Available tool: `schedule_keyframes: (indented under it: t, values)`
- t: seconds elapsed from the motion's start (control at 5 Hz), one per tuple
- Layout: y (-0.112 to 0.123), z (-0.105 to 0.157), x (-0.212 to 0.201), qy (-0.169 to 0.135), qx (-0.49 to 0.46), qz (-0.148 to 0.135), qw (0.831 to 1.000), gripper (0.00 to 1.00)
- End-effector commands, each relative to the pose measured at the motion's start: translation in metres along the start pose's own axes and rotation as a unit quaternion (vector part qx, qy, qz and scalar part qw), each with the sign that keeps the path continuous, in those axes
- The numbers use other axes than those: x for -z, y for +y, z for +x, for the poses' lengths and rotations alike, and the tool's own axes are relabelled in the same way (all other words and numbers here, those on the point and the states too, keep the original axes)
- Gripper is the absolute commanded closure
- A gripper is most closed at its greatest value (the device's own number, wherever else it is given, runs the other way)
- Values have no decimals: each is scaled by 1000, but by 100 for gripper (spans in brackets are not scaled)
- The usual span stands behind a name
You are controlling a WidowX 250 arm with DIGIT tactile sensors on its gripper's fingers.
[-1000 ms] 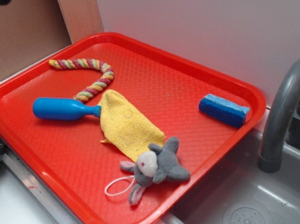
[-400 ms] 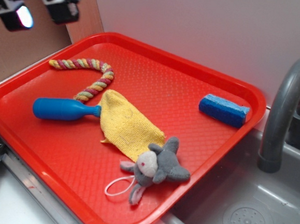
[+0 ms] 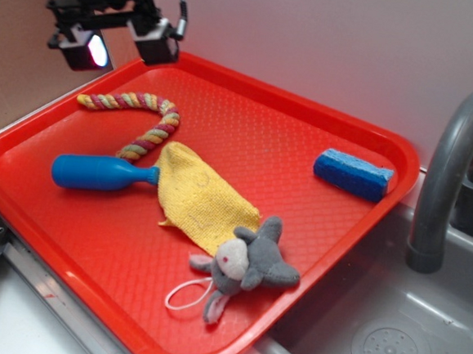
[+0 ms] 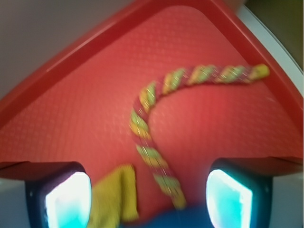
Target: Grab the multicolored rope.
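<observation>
The gripper (image 3: 116, 43) hangs in the air above the far left corner of the tray (image 3: 363, 125), its two fingers spread wide and holding nothing; in the wrist view both pads (image 4: 69, 202) sit low at the picture's edges with a broad gap between them. Straight below that gap lies the rope (image 3: 147, 119), flat on the tray floor near the far left corner. It runs from a straight arm along the back, bends round at about two o'clock of its own curve, and trails down toward the bottle (image 3: 97, 172), where its lower end stops just beside the neck and the corner of the cloth (image 3: 198, 194). It looks soft, light and limp, with a rough twisted surface that the pads should bite into well; it would likely sag at both ends once lifted. The best place to take hold seems to be the bend or the open straight arm toward nine o'clock, well apart from the cloth and bottle, with the fingers set across the strand. At four o'clock of the cloth lies the plush toy (image 3: 250, 264); the sponge (image 3: 353, 174) rests apart at the tray's three o'clock side.
</observation>
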State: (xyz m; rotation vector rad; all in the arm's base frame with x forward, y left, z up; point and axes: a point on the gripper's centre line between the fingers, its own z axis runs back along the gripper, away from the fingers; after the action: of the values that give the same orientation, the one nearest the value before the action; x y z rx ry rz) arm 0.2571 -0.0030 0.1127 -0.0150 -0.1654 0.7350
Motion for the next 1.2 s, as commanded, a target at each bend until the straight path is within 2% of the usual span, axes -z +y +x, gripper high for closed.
schedule_keyframes:
  t: [0.0,0.2,0.6,0.8,1.0]
  values:
    - [3,17,43,-7,29,-49,998,0]
    - [10,18,65,11,38,-69,997,0]
    - [7,11,86,22,76,-58,995,0]
    - [1,8,91,22,92,-49,994,21]
    - [-4,1,91,23,101,-44,994,100]
